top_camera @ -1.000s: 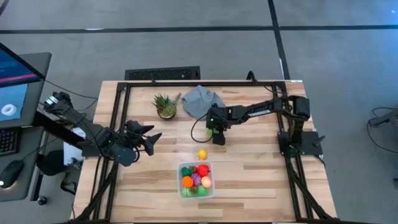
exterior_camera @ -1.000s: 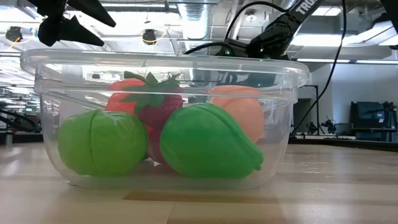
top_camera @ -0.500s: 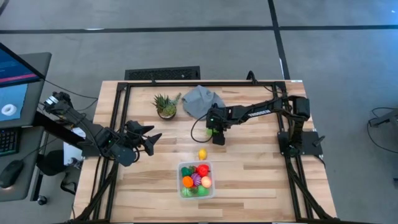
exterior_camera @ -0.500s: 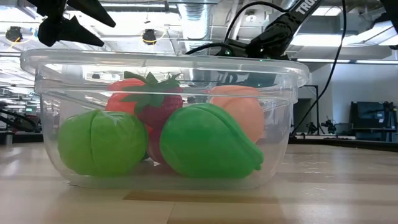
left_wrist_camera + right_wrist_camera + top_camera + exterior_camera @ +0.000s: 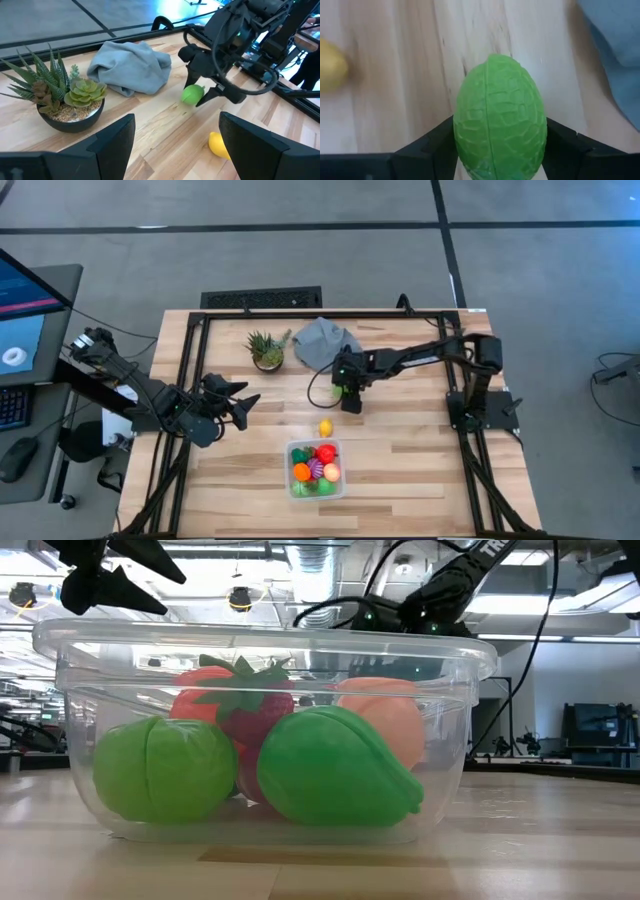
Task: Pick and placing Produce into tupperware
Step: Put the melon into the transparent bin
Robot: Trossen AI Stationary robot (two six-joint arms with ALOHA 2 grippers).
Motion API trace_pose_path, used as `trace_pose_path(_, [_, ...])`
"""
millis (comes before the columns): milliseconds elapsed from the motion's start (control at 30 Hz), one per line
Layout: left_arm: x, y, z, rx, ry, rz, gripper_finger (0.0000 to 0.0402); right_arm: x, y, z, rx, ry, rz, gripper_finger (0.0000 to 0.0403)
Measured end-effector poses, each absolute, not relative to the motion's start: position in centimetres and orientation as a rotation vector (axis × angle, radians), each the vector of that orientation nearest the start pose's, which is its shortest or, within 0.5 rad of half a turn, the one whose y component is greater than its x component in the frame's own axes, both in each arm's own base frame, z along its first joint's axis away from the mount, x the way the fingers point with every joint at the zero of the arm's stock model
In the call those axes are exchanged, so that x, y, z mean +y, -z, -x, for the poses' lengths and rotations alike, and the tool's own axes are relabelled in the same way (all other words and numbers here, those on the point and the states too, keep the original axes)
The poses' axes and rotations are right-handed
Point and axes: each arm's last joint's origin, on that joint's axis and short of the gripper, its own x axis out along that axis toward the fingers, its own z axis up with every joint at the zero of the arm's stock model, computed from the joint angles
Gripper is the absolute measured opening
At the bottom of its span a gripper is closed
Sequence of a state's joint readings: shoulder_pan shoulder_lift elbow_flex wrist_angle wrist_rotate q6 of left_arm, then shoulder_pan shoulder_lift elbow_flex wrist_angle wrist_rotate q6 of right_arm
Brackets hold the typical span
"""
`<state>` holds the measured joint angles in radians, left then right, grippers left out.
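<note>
From above, the right pincer (image 5: 346, 392) sits mid-table, just below the grey cloth (image 5: 325, 341), closed on a small green fruit (image 5: 344, 390). The tupperware (image 5: 317, 468) lies nearer the front edge, already packed with coloured produce, and a yellow fruit (image 5: 325, 427) rests on the table (image 5: 420, 450) just beside its far rim. The left pincer (image 5: 240, 403) hangs well off to the side, fingers spread, holding nothing.

Down at table height, the tupperware (image 5: 265, 730) fills the view, with a strawberry (image 5: 250, 700) and large green pieces piled near the rim. That is the worry: little room is left, so a piece dropped from height could bounce off the pile and roll out.

Left wrist view: the right pincer (image 5: 202, 94) pinches the green fruit (image 5: 192, 94) close to the table, with the yellow fruit (image 5: 220, 145) between it and the container. A low carry could knock that yellow one away.

Right wrist view: the green fruit (image 5: 500, 117) is egg-shaped and textured, and the fingers (image 5: 427, 150) grip only its lower flanks. A rounded body held that low could squirt out if the squeeze is uneven.
</note>
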<state>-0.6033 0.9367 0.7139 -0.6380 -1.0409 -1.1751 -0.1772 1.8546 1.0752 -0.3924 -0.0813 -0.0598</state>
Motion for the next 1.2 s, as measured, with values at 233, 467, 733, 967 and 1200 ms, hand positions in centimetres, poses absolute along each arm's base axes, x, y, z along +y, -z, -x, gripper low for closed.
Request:
trace_pose_path(233, [-7.6,-25.8,-15.4,0.262,-0.664,0.49,0.0279,-5.8,-16.5,-33.8,1.092,0.053,-0.108,0.0249])
trace_pose_path(467, [-7.6,-25.8,-15.4,0.262,-0.664,0.49,0.0279,-5.7,-20.0,-32.9,0.98,0.041,-0.166,0.0249])
trace_pose_path(733, [-7.6,-25.8,-15.4,0.262,-0.664,0.489,0.0279,-3.8,-23.3,-32.0,0.876,0.004,-0.194,0.0249])
trace_pose_path(967, [-7.6,-25.8,-15.4,0.262,-0.664,0.488,0.0279,-0.8,-25.2,-31.3,0.826,-0.055,-0.215,0.0249])
trace_pose_path(1200, [-7.6,-25.8,-15.4,0.265,-0.662,0.478,0.0279,3.1,-25.7,-31.0,0.817,-0.104,-0.227,0.0249])
